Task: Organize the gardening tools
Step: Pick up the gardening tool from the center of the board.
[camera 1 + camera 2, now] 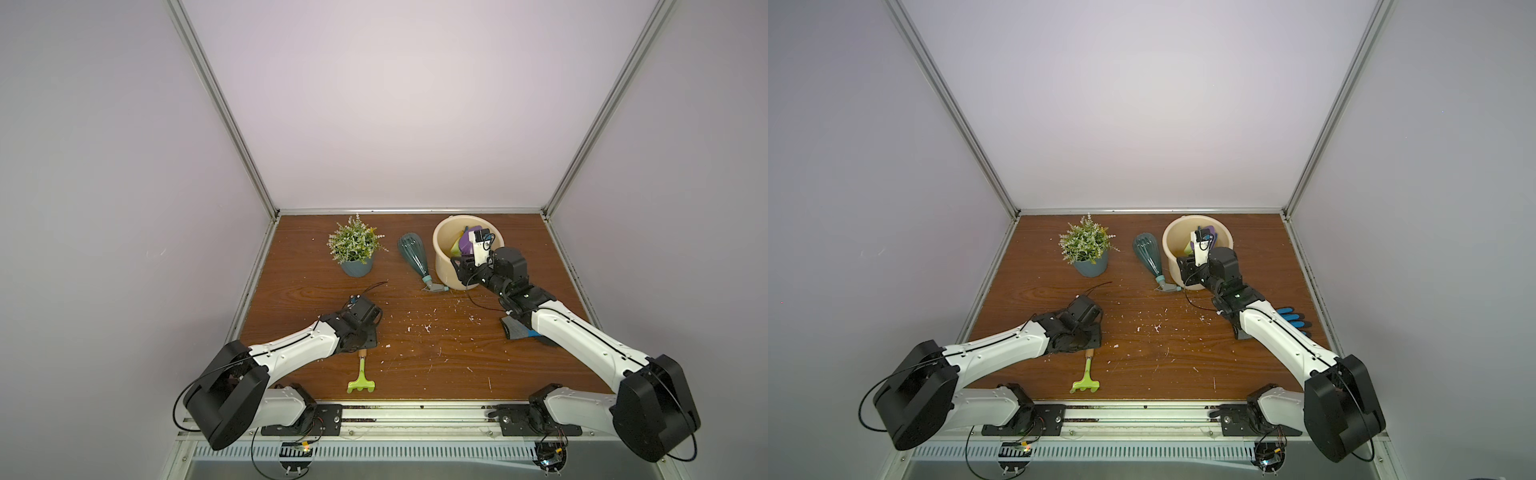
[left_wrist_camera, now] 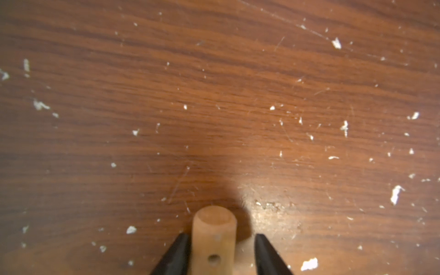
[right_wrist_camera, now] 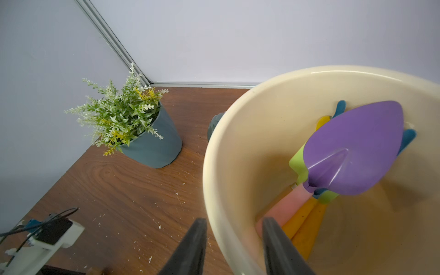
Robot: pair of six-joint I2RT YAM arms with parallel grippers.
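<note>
The lime-green rake (image 1: 361, 380) (image 1: 1086, 382) lies near the table's front edge, with its wooden handle (image 2: 214, 238) between the jaws of my left gripper (image 2: 222, 235). One finger touches the handle and a gap shows at the other finger. My right gripper (image 3: 235, 219) straddles the near rim of the cream bucket (image 3: 214, 154) (image 1: 440, 241), one finger outside and one inside, partly open around the wall. Inside lean the purple trowel (image 3: 357, 147), lime-green trowel (image 3: 297, 162), yellow scoop (image 3: 322, 121) and blue fork (image 3: 408, 138). The teal spray bottle (image 1: 415, 257) (image 1: 1148, 255) lies left of the bucket.
A potted plant (image 1: 355, 249) (image 3: 133, 123) stands at the back left. A blue-fingered glove (image 1: 1293, 318) lies under my right arm. White crumbs are scattered over the wooden table (image 1: 415, 353). Metal frame posts and walls close in the back and sides.
</note>
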